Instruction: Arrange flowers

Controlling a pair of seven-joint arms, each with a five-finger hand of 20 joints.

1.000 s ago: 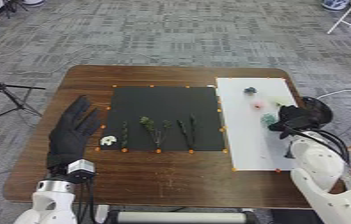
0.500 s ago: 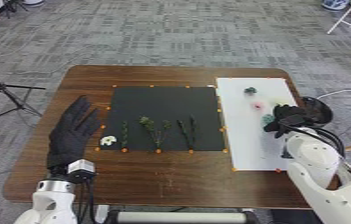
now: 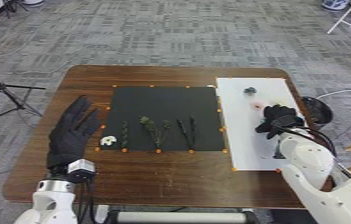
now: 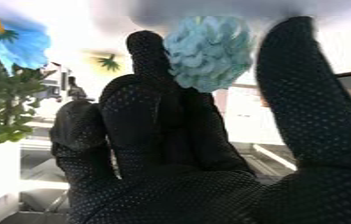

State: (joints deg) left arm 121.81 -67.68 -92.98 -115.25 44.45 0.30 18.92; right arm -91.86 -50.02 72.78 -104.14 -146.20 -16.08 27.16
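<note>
Flowers point(image 3: 108, 140): I count at least four
Stems point(image 3: 192, 132): at least four
Black sheet point(image 3: 163, 102): one
White sheet point(image 3: 252, 147): one
Counter point(image 3: 163, 177): one

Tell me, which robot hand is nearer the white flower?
Left. The left hand is close beside the white flower, on its left; the right hand is far to its right, over the white sheet.
</note>
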